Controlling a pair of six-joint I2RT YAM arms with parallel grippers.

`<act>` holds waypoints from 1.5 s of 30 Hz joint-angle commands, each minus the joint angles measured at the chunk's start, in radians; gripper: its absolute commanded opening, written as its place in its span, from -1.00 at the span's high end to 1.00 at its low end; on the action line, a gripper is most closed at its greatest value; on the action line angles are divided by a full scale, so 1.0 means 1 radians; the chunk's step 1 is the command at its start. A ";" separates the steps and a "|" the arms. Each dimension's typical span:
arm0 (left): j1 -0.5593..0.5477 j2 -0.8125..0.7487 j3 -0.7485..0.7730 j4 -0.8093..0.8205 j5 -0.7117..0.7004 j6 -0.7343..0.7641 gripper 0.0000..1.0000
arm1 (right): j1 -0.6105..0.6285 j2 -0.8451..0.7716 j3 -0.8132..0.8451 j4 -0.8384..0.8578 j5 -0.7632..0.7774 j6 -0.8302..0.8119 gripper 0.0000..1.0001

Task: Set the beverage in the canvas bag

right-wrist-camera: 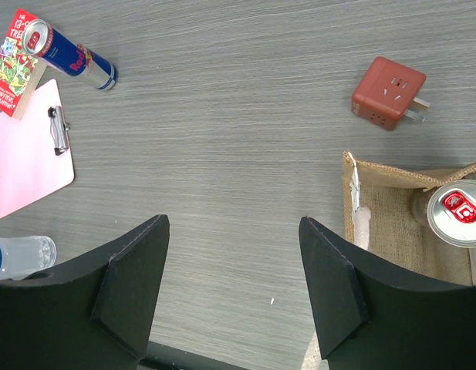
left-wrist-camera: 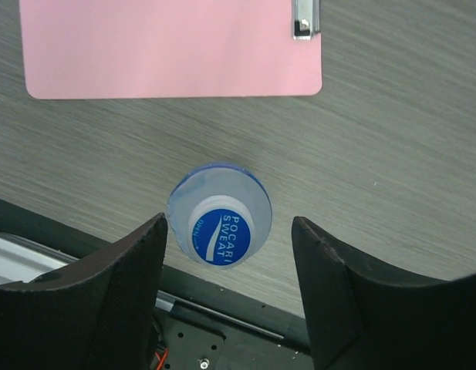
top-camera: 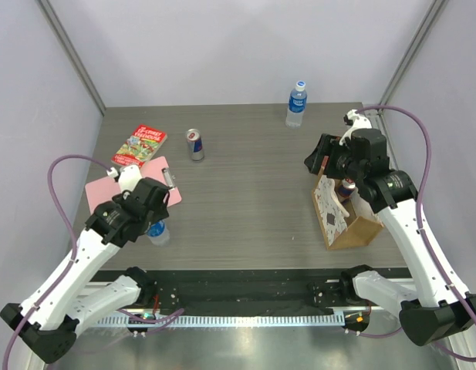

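The beverage, a small clear bottle (left-wrist-camera: 220, 223) with a blue Pocari Sweat cap, stands upright on the table near its front left edge (top-camera: 158, 233). My left gripper (left-wrist-camera: 228, 231) hangs over it, open, one finger on each side. The left finger (left-wrist-camera: 137, 262) is almost at the bottle and a gap shows on the right. The canvas bag (top-camera: 347, 223), tan with a speckled white panel, stands at the right. A red-topped can (right-wrist-camera: 456, 214) sits inside the bag (right-wrist-camera: 392, 223). My right gripper (right-wrist-camera: 234, 231) is open and empty, just left of the bag (top-camera: 324, 158).
A pink clipboard (top-camera: 137, 183) and a book (top-camera: 140, 145) lie behind the left gripper. A Red Bull can (top-camera: 195, 144) stands mid-table and a water bottle (top-camera: 297, 104) at the back. A red plug adapter (right-wrist-camera: 388, 92) lies beyond the bag.
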 commanded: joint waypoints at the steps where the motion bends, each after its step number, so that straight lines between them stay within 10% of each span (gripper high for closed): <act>1: -0.001 0.007 -0.023 0.042 0.056 -0.032 -0.23 | 0.010 -0.019 -0.001 0.046 -0.010 0.001 -0.46; 7: -0.001 0.012 0.018 0.139 0.145 0.060 0.98 | 0.014 -0.025 -0.014 0.046 -0.001 -0.004 -0.46; 15: -0.008 0.139 0.119 0.334 0.407 0.204 0.99 | 0.019 -0.028 -0.050 0.047 0.002 -0.013 -0.46; 26: -0.186 0.386 0.231 0.410 0.432 0.252 1.00 | 0.037 -0.025 -0.094 0.044 0.002 -0.031 -0.47; 28: -0.192 0.403 0.222 0.427 0.469 0.251 0.86 | 0.043 -0.022 -0.100 0.044 0.002 -0.033 -0.47; 34: -0.192 0.379 0.216 0.433 0.455 0.257 -0.93 | 0.114 0.007 -0.091 0.040 0.005 -0.034 -0.47; 39: -0.165 0.340 0.242 0.395 0.430 0.295 -0.99 | 0.232 0.042 -0.048 0.073 0.066 -0.019 -0.53; 45: 0.200 0.308 0.152 0.420 0.764 0.293 -0.99 | 0.424 0.172 0.045 0.112 0.115 -0.002 -0.68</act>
